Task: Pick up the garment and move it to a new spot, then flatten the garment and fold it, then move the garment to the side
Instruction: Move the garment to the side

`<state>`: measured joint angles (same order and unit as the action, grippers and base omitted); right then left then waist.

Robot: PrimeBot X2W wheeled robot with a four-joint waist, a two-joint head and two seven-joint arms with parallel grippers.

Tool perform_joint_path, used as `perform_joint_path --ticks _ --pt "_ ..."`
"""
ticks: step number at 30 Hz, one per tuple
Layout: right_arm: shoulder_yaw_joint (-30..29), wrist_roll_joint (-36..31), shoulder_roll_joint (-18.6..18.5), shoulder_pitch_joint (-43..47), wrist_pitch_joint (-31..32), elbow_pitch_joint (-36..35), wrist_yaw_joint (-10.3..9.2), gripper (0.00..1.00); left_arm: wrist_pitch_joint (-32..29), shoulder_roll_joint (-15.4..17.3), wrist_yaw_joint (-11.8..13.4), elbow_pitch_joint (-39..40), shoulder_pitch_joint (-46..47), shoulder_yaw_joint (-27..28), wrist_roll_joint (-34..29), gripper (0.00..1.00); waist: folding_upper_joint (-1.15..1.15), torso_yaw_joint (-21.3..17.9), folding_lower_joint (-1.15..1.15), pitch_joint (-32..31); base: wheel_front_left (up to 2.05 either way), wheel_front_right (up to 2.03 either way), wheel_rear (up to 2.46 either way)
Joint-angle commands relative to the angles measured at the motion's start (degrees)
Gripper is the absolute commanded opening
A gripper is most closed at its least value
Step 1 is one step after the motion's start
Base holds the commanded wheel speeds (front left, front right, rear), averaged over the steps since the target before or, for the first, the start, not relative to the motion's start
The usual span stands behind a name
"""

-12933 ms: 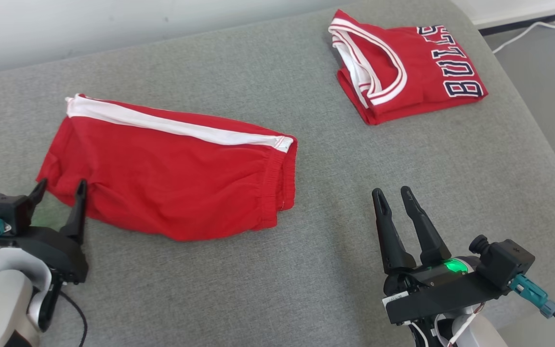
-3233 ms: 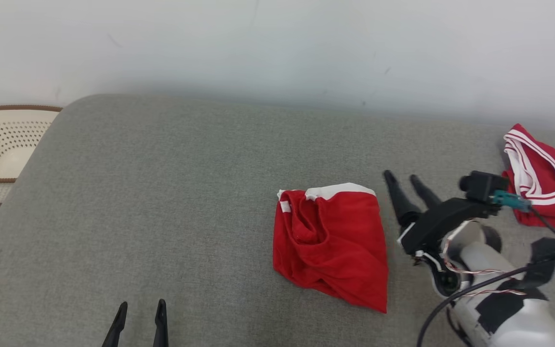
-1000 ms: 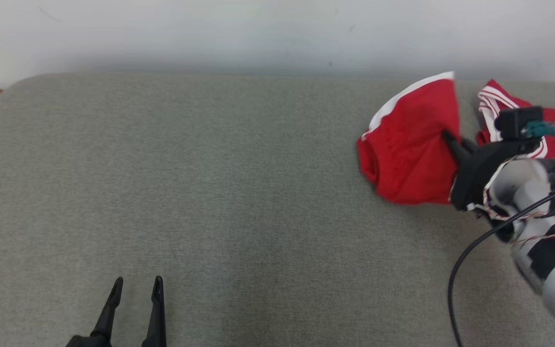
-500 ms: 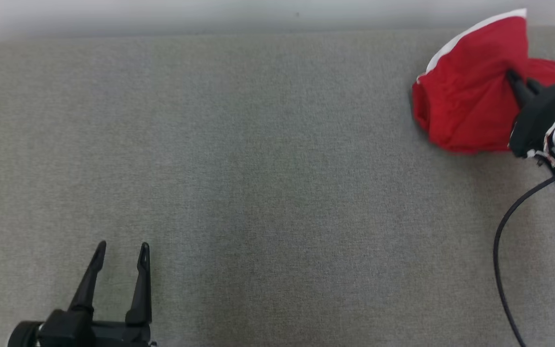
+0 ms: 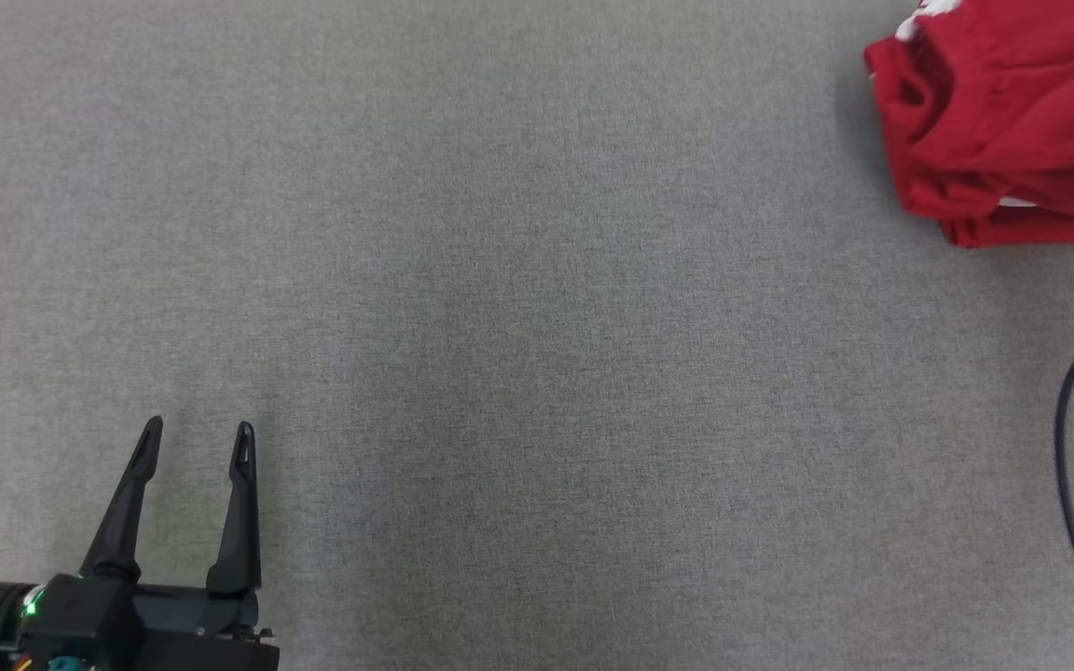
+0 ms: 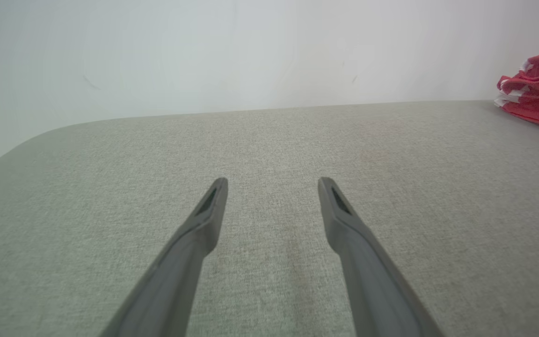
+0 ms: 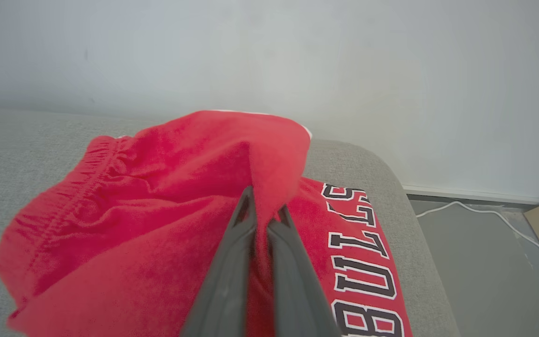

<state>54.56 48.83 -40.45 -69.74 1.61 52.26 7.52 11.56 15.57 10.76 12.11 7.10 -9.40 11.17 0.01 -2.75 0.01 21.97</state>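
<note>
Pressed almost together, the fingers (image 7: 229, 271) of the right gripper (image 7: 265, 208) pinch a raised fold of the red shorts (image 7: 124, 210) at the centre of the right wrist view. The shorts lie bunched, partly over a folded red jersey (image 7: 367, 299) lettered BULLS at that frame's lower right. In the head view the shorts fill the upper right corner of the grey cushion (image 5: 537, 280). At the lower left, the left gripper (image 5: 199, 429) has its fingers spread and empty, well apart from the shorts. A black cable (image 5: 1066, 466) curves along the right edge.

On cushion (image 5: 500, 326), right — garment (image 7: 157, 196) over jersey (image 7: 363, 262)
</note>
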Motion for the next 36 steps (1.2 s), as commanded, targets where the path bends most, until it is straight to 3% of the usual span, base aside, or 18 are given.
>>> perform_joint_path --ticks 1,15,24,25,26,27,36 --pt "1.05 -0.17 -1.67 -1.16 0.29 -0.22 -0.06 0.00 -0.35 0.50 0.23 0.65 0.29 0.05 -0.49 1.00 -0.01 -0.36 -0.01 1.04 0.00 0.00 0.00" --pt "4.90 -0.70 -5.97 -5.35 -0.35 0.89 -0.06 0.00 -0.61 1.73 0.04 2.27 1.03 0.15 -0.30 1.00 -0.01 -0.02 -0.01 3.35 0.00 0.00 0.00" --pt "6.97 0.22 -5.86 -5.78 0.26 2.63 -0.06 0.00 -0.76 1.89 0.67 2.41 0.89 0.14 -0.34 1.00 -0.01 0.00 -0.01 3.84 0.00 0.00 0.00" --pt "7.00 0.41 -5.71 -5.86 0.38 3.08 -0.06 0.21 -0.79 1.85 0.71 2.33 1.02 0.03 -0.34 1.00 -0.01 -0.01 -0.01 3.88 0.00 0.00 0.00" --pt "7.04 0.55 -5.62 -5.88 0.69 3.64 -0.06 0.83 -0.78 1.84 0.75 2.25 1.10 -0.04 -0.35 1.00 -0.01 -0.03 -0.01 3.91 0.00 0.00 0.00" --pt "7.28 0.40 -5.55 -5.96 1.03 4.18 -0.06 1.00 -0.79 1.82 0.79 2.20 1.21 -0.11 -0.36 1.00 -0.01 -0.04 -0.01 3.95 0.00 0.00 0.00" --pt "8.39 -1.19 -4.35 -6.85 -0.26 7.15 -0.06 1.00 -0.31 1.39 0.93 0.87 0.96 -0.41 0.42 1.00 -0.01 -0.29 -0.01 2.16 0.00 0.00 0.00"
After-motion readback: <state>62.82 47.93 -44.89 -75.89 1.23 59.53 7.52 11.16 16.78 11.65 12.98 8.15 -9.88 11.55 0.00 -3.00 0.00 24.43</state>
